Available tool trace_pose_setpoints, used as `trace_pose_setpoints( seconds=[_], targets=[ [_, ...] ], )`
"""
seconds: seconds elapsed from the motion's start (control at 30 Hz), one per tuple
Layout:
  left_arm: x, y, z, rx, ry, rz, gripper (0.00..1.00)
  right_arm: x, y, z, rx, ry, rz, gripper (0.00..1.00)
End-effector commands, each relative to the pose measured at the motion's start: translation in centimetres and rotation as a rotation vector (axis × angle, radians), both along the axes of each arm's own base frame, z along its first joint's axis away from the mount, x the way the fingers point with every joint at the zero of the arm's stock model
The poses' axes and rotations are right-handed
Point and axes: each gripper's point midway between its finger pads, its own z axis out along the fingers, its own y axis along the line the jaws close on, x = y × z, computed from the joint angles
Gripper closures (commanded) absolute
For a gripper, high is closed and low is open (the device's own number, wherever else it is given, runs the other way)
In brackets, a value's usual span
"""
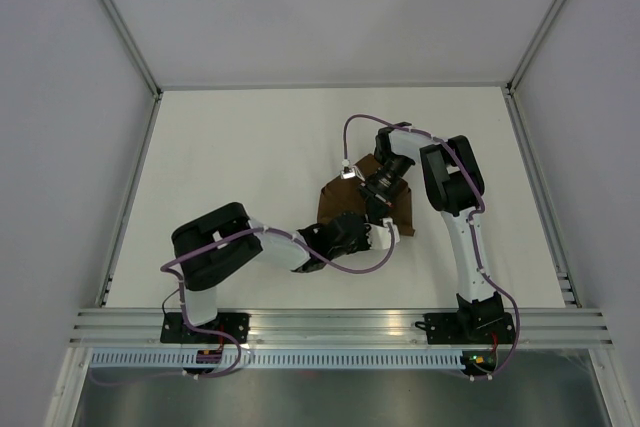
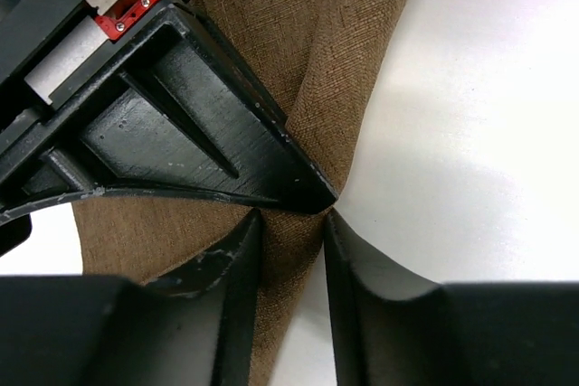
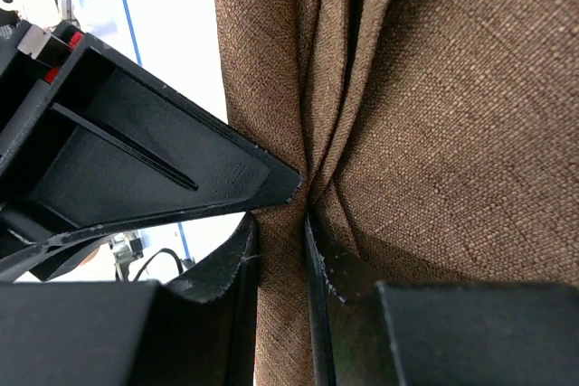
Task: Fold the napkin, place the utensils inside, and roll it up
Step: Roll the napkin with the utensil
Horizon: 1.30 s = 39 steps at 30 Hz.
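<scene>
Napkin [image 1: 333, 203], dark brown and bunched into folds, lies right of centre on the white worktop [image 1: 240, 167]. The left hand [image 2: 291, 219] is closing on one gathered fold; the right hand [image 3: 280, 221] pinches another tightly. Plain pale walls [image 1: 300, 7] with metal rails [image 1: 120, 17] enclose the worktop.

My napkin [image 3: 434, 115] coarse matt brown woven cloth, grainy weave, soft creases, my right gripper [image 3: 280, 223] matt black plastic, scuffed pale along the finger edges, my left gripper [image 2: 293, 219] the same worn black plastic, table [image 2: 488, 133] smooth white, faint sheen
</scene>
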Motion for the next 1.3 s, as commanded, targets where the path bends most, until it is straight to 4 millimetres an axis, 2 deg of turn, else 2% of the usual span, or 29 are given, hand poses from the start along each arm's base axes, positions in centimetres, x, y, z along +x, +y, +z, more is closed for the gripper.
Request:
trace_pose_setpoints(
  seconds=[0.0, 0.07, 0.1, 0.17, 0.2, 0.27, 0.3, 0.37, 0.4, 0.5, 0.6, 0.83, 1.03, 1.07, 1.13, 1.17, 1.2, 1.23, 1.27],
  targets=[
    [-1.2, -0.9, -1.9, 0.024, 0.068, -0.067, 0.65, 2.1, -2.1, -6.0, -0.080, -0.160, 0.119, 0.82],
    [-1.9, -1.0, -2.5, 0.039, 0.111, -0.085, 0.66, 2.1, -2.0, -5.9, -0.079, -0.160, 0.117, 0.82],
    [-2.2, -0.9, -3.0, 0.051, 0.132, -0.088, 0.75, 2.3, -1.9, -5.8, -0.078, -0.163, 0.117, 0.82],
    [-2.8, -0.8, -3.6, 0.072, 0.177, -0.101, 0.83, 2.3, -1.9, -5.8, -0.080, -0.160, 0.115, 0.82],
    [-3.0, -0.8, -3.9, 0.081, 0.191, -0.106, 0.90, 2.3, -1.9, -5.8, -0.080, -0.159, 0.113, 0.82],
    [-4.0, -0.6, -4.6, 0.094, 0.256, -0.130, 0.96, 2.3, -1.8, -5.6, -0.078, -0.157, 0.109, 0.82],
    [-4.1, -0.3, -4.8, 0.100, 0.284, -0.132, 0.98, 2.5, -1.7, -5.4, -0.073, -0.165, 0.106, 0.78],
    [-4.9, -0.5, -4.9, 0.089, 0.342, -0.162, 0.98, 2.8, -1.6, -5.1, -0.073, -0.170, 0.089, 0.71],
    [-5.0, 0.1, -5.3, 0.107, 0.383, -0.155, 0.98, 2.9, -1.5, -4.7, -0.066, -0.179, 0.084, 0.62],
    [-5.6, 0.5, -5.4, 0.089, 0.480, -0.168, 0.98, 3.6, -1.1, -2.9, -0.032, -0.201, 0.052, 0.48],
    [-5.9, 0.9, -5.6, 0.091, 0.541, -0.169, 0.98, 4.4, -1.0, -0.8, 0.006, -0.229, 0.021, 0.41],
    [-6.1, 0.6, -5.3, 0.052, 0.647, -0.190, 0.98, 7.6, -2.1, 3.3, 0.047, -0.312, -0.120, 0.36],
    [-5.7, 0.6, -5.1, 0.003, 0.776, -0.188, 0.98, 11.0, -4.4, 7.2, 0.118, -0.400, -0.292, 0.36],
    [-5.4, 0.9, -5.1, -0.004, 0.804, -0.176, 0.98, 11.6, -5.5, 8.0, 0.129, -0.430, -0.323, 0.36],
    [-5.2, 0.5, -4.8, -0.038, 0.865, -0.182, 0.98, 12.0, -6.4, 8.9, 0.150, -0.467, -0.361, 0.36],
    [-5.1, 1.4, -5.2, -0.027, 0.922, -0.152, 0.98, 12.3, -7.3, 9.5, 0.161, -0.520, -0.387, 0.36],
    [-4.9, 1.4, -5.1, -0.035, 0.954, -0.149, 0.98, 12.3, -7.8, 9.8, 0.166, -0.549, -0.396, 0.36],
    [-4.9, 1.1, -5.2, -0.051, 1.012, -0.154, 0.98, 12.0, -8.3, 8.9, 0.157, -0.585, -0.398, 0.36],
    [-4.3, 1.4, -5.2, -0.068, 1.045, -0.141, 0.98, 11.9, -8.7, 10.3, 0.155, -0.661, -0.401, 0.36]
  ],
)
